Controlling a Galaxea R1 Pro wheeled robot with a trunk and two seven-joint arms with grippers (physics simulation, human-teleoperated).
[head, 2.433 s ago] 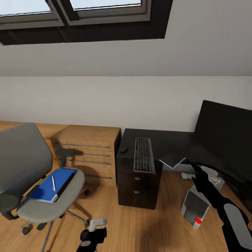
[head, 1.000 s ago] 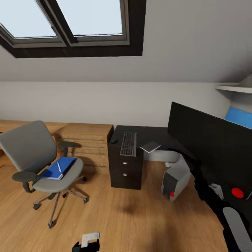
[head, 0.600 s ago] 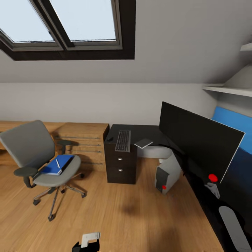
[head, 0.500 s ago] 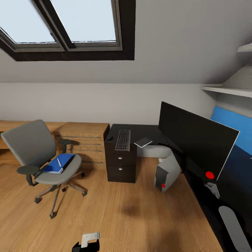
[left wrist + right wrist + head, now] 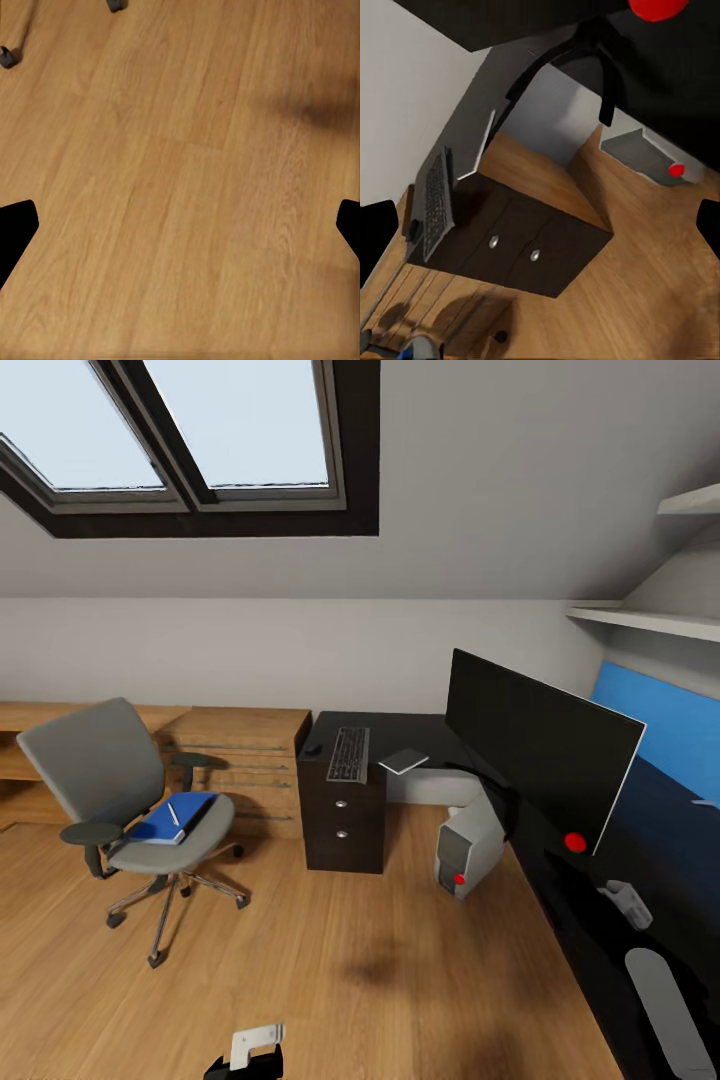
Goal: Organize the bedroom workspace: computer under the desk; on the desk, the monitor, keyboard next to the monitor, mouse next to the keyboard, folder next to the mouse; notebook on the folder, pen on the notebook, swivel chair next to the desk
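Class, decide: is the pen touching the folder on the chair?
Touching. In the head view the white pen lies flat across the blue folder on the chair seat, with no gap.

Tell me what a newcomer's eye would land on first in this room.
The wide black monitor stands out first, on the desk at the right with a red dot at its lower corner. Next comes the bright blue folder with a white pen on it, lying on the seat of the grey swivel chair at the left. Between them, the keyboard lies on the desk above the drawer unit, and the computer leans on the floor under the desk.
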